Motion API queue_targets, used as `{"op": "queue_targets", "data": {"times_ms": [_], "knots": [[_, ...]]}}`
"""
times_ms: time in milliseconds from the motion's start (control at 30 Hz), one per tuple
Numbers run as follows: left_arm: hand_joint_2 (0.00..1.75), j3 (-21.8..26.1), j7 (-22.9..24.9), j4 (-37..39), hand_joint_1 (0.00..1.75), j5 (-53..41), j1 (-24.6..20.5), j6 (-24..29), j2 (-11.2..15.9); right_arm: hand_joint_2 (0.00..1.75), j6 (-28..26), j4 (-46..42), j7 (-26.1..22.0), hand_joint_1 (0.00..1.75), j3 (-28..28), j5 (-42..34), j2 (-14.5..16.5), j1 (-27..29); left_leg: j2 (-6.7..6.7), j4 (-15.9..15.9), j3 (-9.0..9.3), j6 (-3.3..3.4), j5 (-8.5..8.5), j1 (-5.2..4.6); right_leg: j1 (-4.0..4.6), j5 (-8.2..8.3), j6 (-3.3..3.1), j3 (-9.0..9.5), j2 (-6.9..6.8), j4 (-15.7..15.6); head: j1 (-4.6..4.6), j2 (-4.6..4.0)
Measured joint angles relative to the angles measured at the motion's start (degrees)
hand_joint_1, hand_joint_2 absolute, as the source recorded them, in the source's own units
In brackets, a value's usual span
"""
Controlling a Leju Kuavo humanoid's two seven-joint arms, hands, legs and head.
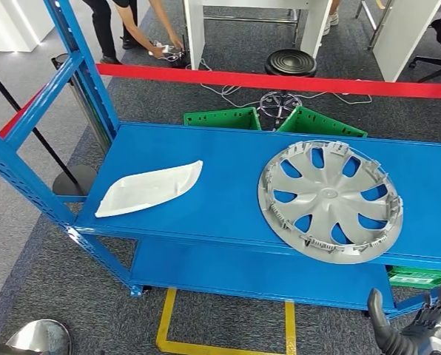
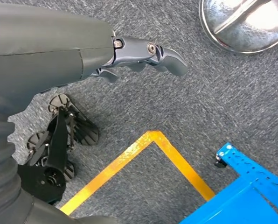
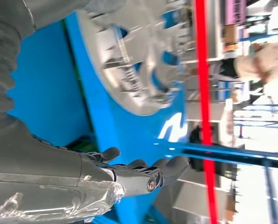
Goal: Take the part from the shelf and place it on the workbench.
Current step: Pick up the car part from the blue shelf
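Head view looks down on the shelf [image 1: 218,200]; right wrist view shares it close.

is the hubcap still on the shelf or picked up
On the shelf: the hubcap lies flat there, right hand below, not touching.

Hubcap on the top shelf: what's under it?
The grey hubcap lies flat on the blue shelf board, blue showing through its cutouts. Its near rim overhangs the front edge, above the bare blue board of the lower level. Whatever its solid spokes cover can't be seen.
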Motion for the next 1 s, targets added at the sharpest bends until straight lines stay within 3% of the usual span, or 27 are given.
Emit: {"op": "queue_targets", "data": {"times_ms": [433, 533, 633, 767, 1000], "knots": [[1.75, -1.0, 0.3, 0.2, 0.00, -2.8, 0.0, 0.7, -0.1, 1.75, -0.2, -11.0, 0.0, 0.00, 5.0, 1.0, 0.0, 4.3, 0.00, 0.0, 0.01, 0.00, 0.00, 0.00, 0.01, 0.00, 0.00, 0.00, 0.00, 0.0, -0.01, 0.00], [1.75, -1.2, 0.7, 0.3, 0.00, -4.4, -0.1, 0.6, -0.1, 1.75, 3.3, -11.6, 0.0, 0.00, 8.1, 5.2, -0.5, 5.6, 0.00, 0.0, 0.00, 0.00, 0.00, 0.01, 0.02, 0.00, -0.01, -0.01, 0.03, 0.0, -0.01, 0.00], [1.75, -1.5, 1.5, 0.3, 0.00, -6.0, -0.1, 0.2, 0.0, 1.75, 7.8, -8.6, 0.2, 0.00, 10.4, 14.7, -0.9, 6.2, 0.00, 0.0, 0.00, 0.00, 0.00, 0.02, 0.03, 0.00, -0.01, -0.01, 0.02, 0.0, -0.01, 0.00], [1.75, -1.9, 2.0, 0.3, 0.00, -7.7, -0.1, -0.2, 0.1, 1.75, 6.1, -1.7, 2.1, 0.00, 11.2, 25.9, -0.9, 5.7, 0.01, 0.0, 0.00, 0.00, 0.00, 0.01, 0.02, 0.01, -0.01, 0.01, 0.04, 0.0, -0.01, 0.00], [1.75, -3.0, 2.7, 0.3, 0.00, -9.6, -0.3, -0.5, 0.7, 1.75, 3.9, 8.6, 5.3, 0.00, 11.5, 30.2, -1.8, 2.5, 0.02, 0.0, 0.01, 0.05, 0.04, 0.00, 0.00, 0.02, -0.01, 0.02, 0.03, 0.0, -0.01, 0.00]]}}
